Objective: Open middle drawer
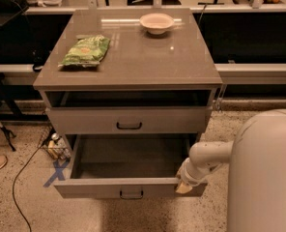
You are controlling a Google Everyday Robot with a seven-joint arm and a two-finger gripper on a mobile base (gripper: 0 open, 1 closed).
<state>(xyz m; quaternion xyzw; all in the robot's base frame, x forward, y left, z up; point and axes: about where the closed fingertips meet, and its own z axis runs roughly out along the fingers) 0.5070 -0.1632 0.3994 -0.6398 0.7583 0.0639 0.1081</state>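
Observation:
The middle drawer (94,188) is pulled well out of the grey-beige cabinet. Its plain grey inside (128,156) is bare, and a small black bar handle (131,195) sits at the centre of its front. My gripper (184,184), at the end of the white arm (206,157), rests against the right end of the drawer front's top edge. The taller-fronted drawer (85,121) above, with a wider handle (129,125), stands slightly out. The lowest drawer is hidden under the open one.
A green snack bag (85,51) and a white bowl (156,22) lie on the cabinet top (181,62). My white body (266,178) fills the lower right. To the left, the floor holds a blue tape cross (56,173), a cable (17,178) and small bottles (56,146).

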